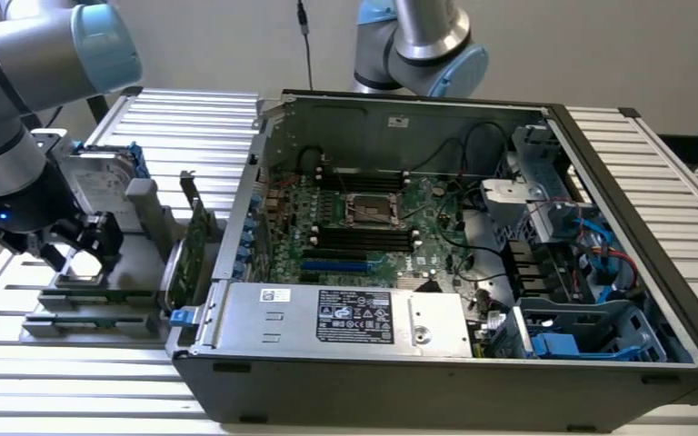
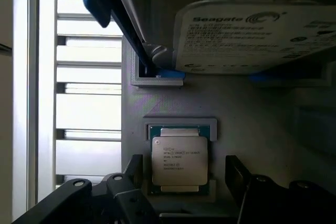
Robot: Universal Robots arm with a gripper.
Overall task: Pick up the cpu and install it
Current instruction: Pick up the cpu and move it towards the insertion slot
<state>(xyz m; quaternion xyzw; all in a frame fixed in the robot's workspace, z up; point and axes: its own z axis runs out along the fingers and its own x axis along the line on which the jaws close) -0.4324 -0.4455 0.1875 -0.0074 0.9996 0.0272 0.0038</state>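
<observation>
The cpu [image 2: 179, 160], a small square chip with a silver-grey metal lid and green edge, lies flat in a recess of the grey holder [image 2: 252, 108]. My gripper [image 2: 184, 174] is open, its two black fingers [image 2: 237, 174] standing on either side of the chip without touching it. In the exterior view the gripper [image 1: 73, 247] hangs low over the grey holder [image 1: 94, 300] at the exterior view's left, outside the computer case. The chip itself is a pale patch [image 1: 80, 263] between the fingers there. The motherboard's empty cpu socket [image 1: 371, 209] sits in the middle of the open case.
A silver Seagate hard drive [image 2: 247, 35] with blue rails stands in the holder just beyond the chip. An upright green card [image 1: 192, 245] stands between holder and case [image 1: 446, 363]. Black memory slots [image 1: 362, 241] flank the socket. A second arm's base [image 1: 416, 45] rises behind the case.
</observation>
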